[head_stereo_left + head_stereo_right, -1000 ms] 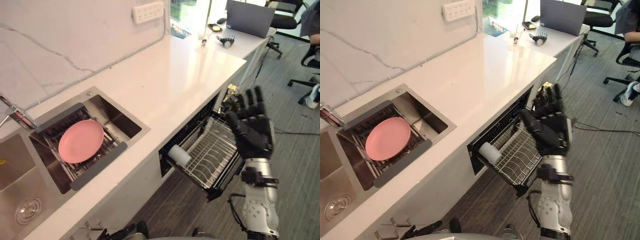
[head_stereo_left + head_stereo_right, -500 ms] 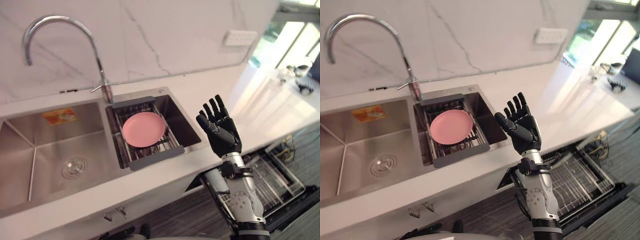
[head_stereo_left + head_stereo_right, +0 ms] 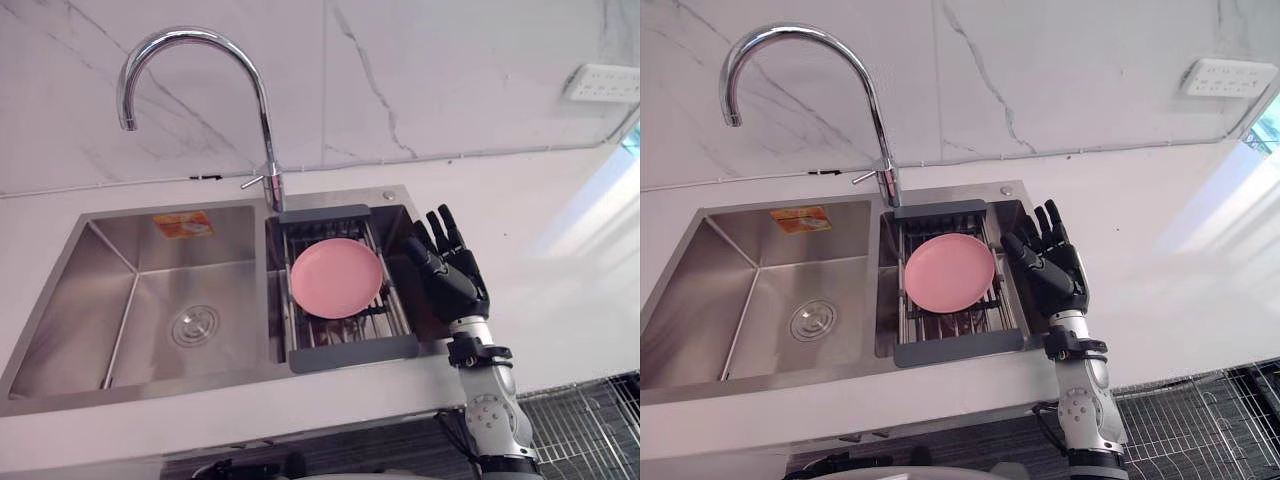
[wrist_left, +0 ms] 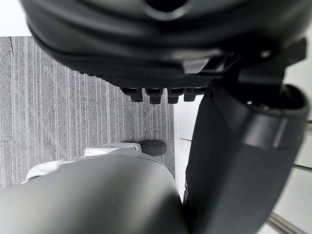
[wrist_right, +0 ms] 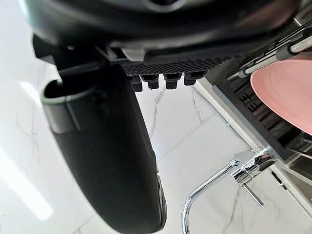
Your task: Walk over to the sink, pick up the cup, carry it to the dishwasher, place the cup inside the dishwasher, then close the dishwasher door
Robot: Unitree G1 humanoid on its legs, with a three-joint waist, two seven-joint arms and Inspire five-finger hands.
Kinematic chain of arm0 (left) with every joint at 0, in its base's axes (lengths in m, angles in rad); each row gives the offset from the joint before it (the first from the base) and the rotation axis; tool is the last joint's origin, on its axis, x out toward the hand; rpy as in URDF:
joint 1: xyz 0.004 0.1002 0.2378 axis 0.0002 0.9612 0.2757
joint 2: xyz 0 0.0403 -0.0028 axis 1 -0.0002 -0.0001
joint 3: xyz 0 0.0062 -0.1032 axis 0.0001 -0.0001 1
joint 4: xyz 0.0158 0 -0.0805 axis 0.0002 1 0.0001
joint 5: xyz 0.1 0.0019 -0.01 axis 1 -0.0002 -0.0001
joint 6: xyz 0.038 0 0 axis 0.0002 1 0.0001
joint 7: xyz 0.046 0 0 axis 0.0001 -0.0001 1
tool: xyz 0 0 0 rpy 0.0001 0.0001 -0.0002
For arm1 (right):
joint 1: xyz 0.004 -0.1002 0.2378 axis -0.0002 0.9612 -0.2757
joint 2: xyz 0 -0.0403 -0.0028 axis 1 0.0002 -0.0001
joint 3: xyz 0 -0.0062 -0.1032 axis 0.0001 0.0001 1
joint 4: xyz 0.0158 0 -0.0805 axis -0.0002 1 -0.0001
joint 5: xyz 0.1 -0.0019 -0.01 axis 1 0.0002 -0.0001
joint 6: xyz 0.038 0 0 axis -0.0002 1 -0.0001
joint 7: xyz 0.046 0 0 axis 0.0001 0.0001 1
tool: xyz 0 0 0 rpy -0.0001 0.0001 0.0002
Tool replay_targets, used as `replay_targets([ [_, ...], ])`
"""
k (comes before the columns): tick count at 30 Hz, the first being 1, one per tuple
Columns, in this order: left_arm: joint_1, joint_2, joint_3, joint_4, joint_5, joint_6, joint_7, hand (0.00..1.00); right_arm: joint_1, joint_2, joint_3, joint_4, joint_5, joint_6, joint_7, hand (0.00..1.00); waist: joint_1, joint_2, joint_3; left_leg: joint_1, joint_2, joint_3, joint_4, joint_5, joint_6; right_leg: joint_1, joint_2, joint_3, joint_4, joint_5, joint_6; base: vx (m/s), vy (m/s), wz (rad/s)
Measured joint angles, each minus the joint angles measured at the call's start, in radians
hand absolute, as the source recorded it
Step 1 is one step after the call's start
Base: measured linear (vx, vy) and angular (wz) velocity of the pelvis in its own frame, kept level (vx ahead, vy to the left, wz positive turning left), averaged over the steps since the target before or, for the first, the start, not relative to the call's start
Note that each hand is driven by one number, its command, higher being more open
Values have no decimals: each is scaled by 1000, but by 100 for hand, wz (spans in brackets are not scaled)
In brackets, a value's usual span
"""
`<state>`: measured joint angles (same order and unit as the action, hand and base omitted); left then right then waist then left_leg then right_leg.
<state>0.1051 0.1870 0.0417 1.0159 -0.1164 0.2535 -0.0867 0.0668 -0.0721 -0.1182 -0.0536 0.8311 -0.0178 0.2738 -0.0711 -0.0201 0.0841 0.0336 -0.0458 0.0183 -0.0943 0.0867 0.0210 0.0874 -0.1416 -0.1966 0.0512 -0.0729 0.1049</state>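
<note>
My right hand (image 3: 455, 285) is raised over the counter's front edge, open, fingers straight and nothing in it. It hovers just right of the small sink basin, beside a dark drying rack (image 3: 350, 352) that carries a pink plate (image 3: 336, 277). In the right wrist view the same hand (image 5: 112, 146) shows its thumb, with the plate (image 5: 287, 92) and the faucet (image 5: 243, 170) past it. My left hand (image 4: 234, 146) hangs low over grey floor, fingers relaxed and empty. A corner of the dishwasher's pulled-out wire rack (image 3: 1180, 430) shows at the lower right.
A tall chrome faucet (image 3: 265, 150) arches over the large steel basin (image 3: 170, 300) on the left. White counter (image 3: 560, 290) runs off to the right. A power strip (image 3: 605, 82) sits on the marble wall at the upper right.
The camera has swung left from the open dishwasher, where a white cup lay in the rack, to the sink. My right hand stays raised and open.
</note>
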Motion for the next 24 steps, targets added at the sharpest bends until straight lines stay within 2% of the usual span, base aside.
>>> replay_targets([
  [5, 6, -1, 1, -1, -13, -2, 1, 100, -1, -9, 0, 0, -12, 0, -22, 100, 6, 2, 1, -9, -3, -27, 0, 9, -1, 5, -7, -33, 5, 0, 1, -11, 1, 15],
  [8, 27, -9, 23, -8, -84, -12, 26, 100, -12, -32, -1, -1, -110, -2, -89, 100, 33, 2, 4, -7, -4, -36, 0, 9, -4, 8, -11, -45, 14, 0, 1, -64, 12, 13],
  [10, 63, -26, 82, -9, -215, -15, 87, 100, -33, -68, -6, -3, -181, -2, -158, 100, 50, 1, 11, -5, -7, -36, 0, 10, -5, 9, -16, -51, 22, -2, 4, -65, 16, 5],
  [12, 83, -42, 141, -10, -292, -18, 101, 100, -48, -105, -33, -12, -265, -2, -212, 100, 59, -3, 27, -5, -9, -32, 0, 6, 1, 17, -23, -68, 25, -3, 10, -58, 21, 22],
  [14, 92, -56, 174, -13, -297, -34, 105, 100, -63, -138, -62, -13, -355, -2, -248, 100, 59, -5, 32, -7, -2, 10, 0, 8, 1, 17, -31, -82, 30, -6, 15, -46, 21, 29],
  [15, 101, -69, 191, -30, -296, -63, 116, 100, -73, -169, -82, -13, -437, -1, -266, 100, 62, -5, 37, -6, -1, 27, 1, 12, 2, 17, -34, -82, 32, -6, 17, -35, 39, 3],
  [17, 116, -73, 188, -41, -292, -100, 138, 100, -89, -203, -86, -17, -506, -1, -261, 100, 72, -9, 42, -2, 0, 51, 0, 14, 0, 12, -35, -64, 31, -4, 19, -15, 40, -25],
  [19, 118, -74, 185, -41, -296, -117, 156, 100, -92, -234, -93, -43, -595, -1, -211, 100, 69, -10, 47, -5, -1, 75, 0, 10, 5, -1, -36, -43, 31, -3, 22, 10, 28, -29],
  [21, 114, -73, 180, -49, -296, -123, 156, 100, -90, -258, -93, -46, -643, -1, -163, 100, 55, -14, 51, -7, -3, 77, 0, 9, 8, -3, -39, -42, 31, -2, 23, 33, 25, -8],
  [24, 113, -64, 155, -77, -295, -131, 153, 100, -71, -283, -93, -49, -694, -1, -82, 100, 55, -25, 57, -8, -6, 81, 0, 4, 14, -3, -43, -42, 30, 0, 26, 44, 17, -2],
])
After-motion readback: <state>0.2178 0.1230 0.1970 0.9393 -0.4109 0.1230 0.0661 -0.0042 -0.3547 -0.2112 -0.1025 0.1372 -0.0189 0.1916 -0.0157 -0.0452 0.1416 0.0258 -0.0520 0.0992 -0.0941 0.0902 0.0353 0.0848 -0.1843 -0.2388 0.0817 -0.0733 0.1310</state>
